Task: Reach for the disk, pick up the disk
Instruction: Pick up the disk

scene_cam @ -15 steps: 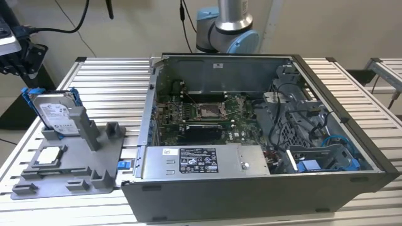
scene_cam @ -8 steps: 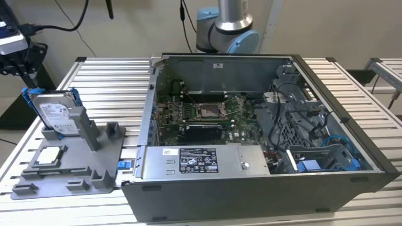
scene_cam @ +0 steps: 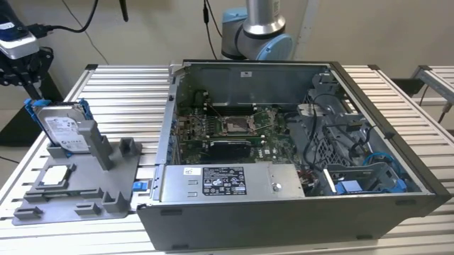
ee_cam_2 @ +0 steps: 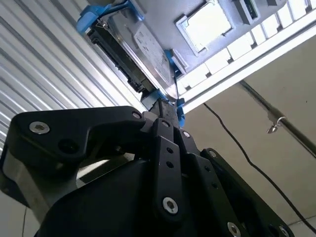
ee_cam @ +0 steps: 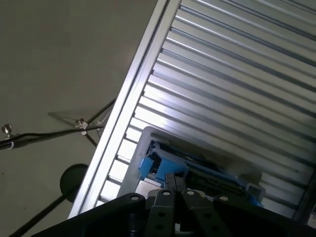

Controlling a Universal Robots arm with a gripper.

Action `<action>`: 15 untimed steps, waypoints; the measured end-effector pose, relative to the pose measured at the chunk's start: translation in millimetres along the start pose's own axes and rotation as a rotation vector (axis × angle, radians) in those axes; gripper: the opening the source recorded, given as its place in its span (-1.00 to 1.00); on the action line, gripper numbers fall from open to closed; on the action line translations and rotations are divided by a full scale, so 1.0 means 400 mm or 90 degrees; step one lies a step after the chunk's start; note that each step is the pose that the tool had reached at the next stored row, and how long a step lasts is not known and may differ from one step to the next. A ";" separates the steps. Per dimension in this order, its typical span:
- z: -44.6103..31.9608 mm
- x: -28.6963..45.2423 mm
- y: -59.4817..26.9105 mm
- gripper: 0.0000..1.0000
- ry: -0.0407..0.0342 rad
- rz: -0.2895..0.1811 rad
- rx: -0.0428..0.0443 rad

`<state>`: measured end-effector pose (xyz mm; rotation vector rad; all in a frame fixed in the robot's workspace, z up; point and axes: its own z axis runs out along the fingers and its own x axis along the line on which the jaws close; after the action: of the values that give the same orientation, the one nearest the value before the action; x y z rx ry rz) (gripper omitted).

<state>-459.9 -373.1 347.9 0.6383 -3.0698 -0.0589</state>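
The disk (scene_cam: 62, 129) is a silver hard drive with a white label in a bright blue bracket. It stands tilted on edge in a grey holder (scene_cam: 106, 154) at the exterior view's left. My gripper (scene_cam: 28, 79) hangs just above and to the left of the disk's upper end, apart from it. In both wrist views the black fingers (ee_cam_2: 165, 118) run together to a point toward the disk (ee_cam_2: 138, 44), with nothing between them. In the first wrist view the gripper (ee_cam: 177, 180) sits over the blue bracket of the disk (ee_cam: 197, 165).
A grey fixture plate (scene_cam: 78, 204) below the disk carries a small square silver chip (scene_cam: 57, 175). An open computer case (scene_cam: 284, 223) fills the middle, with a labelled silver box (scene_cam: 227, 183) inside. The slatted metal table (scene_cam: 127, 95) ends close to the disk's left.
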 end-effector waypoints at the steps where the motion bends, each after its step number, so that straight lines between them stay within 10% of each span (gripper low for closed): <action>1: 0.000 0.000 0.000 -1.00 0.0005 -0.011 0.0000; 8: 0.000 0.000 0.000 -1.00 0.0008 -0.021 0.0000; 15: 0.000 0.000 0.000 -1.00 0.0037 -0.097 -0.0003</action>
<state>-459.9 -373.1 347.9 0.8698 -3.0094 -0.0581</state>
